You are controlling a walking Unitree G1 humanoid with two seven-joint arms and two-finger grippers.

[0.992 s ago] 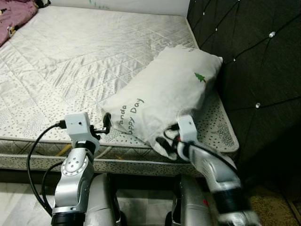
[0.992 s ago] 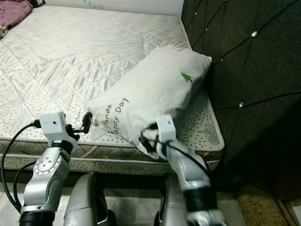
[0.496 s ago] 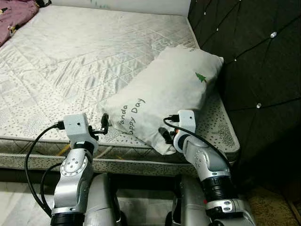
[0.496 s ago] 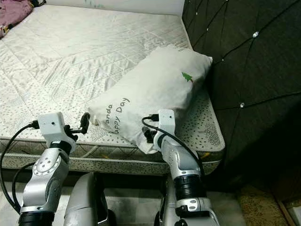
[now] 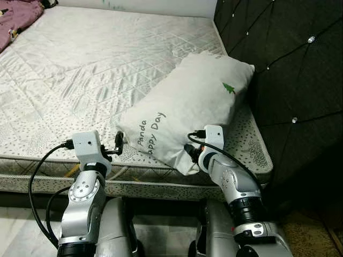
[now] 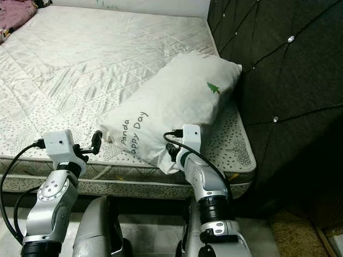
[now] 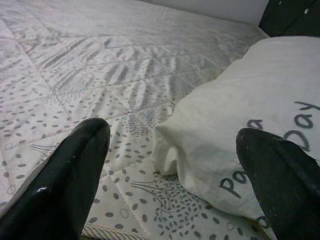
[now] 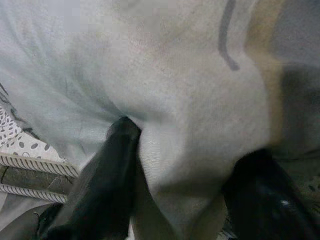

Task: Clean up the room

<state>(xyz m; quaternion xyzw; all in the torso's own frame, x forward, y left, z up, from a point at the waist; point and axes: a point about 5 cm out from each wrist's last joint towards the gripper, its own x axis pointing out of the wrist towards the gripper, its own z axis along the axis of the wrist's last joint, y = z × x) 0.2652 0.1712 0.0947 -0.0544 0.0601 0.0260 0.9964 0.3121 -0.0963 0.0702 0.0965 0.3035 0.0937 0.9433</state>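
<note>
A white pillow (image 5: 187, 101) printed "Panda Happy Day" with a small green tree lies slanted on the bare mattress (image 5: 80, 64), its far end against the dark headboard. My right gripper (image 5: 191, 153) is at the pillow's near corner by the bed's front edge. In the right wrist view its fingers (image 8: 117, 150) pinch a bulge of pillow fabric (image 8: 190, 100). My left gripper (image 5: 119, 143) hovers open just off the pillow's near left corner. In the left wrist view that corner (image 7: 200, 130) lies ahead between the spread fingers (image 7: 80, 165).
A tufted black headboard (image 5: 289, 64) walls off the right side. A purple garment (image 5: 16, 16) lies at the mattress's far left corner. The bed's front edge (image 5: 155, 179) runs just before my arms, with tiled floor and a brownish rug (image 5: 313, 230) below.
My right arm has shifted slightly sideways, its gripper still at the pillow's near corner. The left gripper has barely shifted.
</note>
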